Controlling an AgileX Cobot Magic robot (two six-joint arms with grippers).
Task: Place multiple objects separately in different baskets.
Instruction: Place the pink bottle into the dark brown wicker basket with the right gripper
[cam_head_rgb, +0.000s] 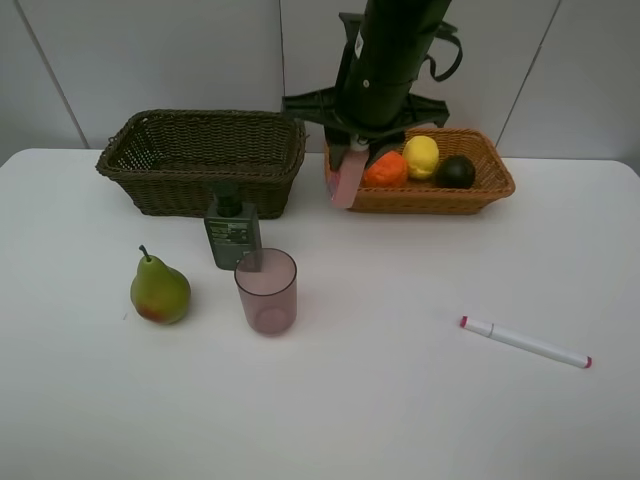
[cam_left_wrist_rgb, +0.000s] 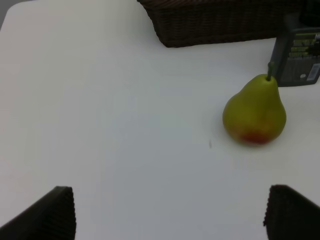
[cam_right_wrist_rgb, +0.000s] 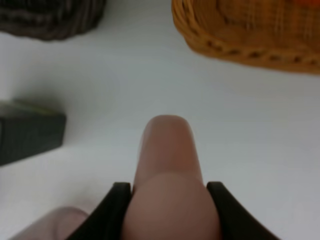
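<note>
We see the right claw (cam_right_wrist_rgb: 169, 189) clamped on the small pink bottle (cam_head_rgb: 349, 182), one finger on each side of it. It holds the bottle over the gap between the dark basket (cam_head_rgb: 200, 160) and the light basket (cam_head_rgb: 480, 190), close to the light one's near end. The light basket holds an orange (cam_head_rgb: 385, 170), a lemon (cam_head_rgb: 421, 156) and a dark green fruit (cam_head_rgb: 456, 172), packed side by side. We can see nothing inside the dark basket from this angle.

The left claw (cam_left_wrist_rgb: 170, 215) has its fingers wide apart with only bare table (cam_head_rgb: 400, 400) between them, and the pear (cam_left_wrist_rgb: 255, 112) stands upright a little ahead of it. Just in front of the dark basket we find the pump bottle (cam_head_rgb: 232, 230), and the pink cup (cam_head_rgb: 266, 291) stands upright right in front of that. The marker (cam_head_rgb: 525, 342) lies on its side, well apart on the right
</note>
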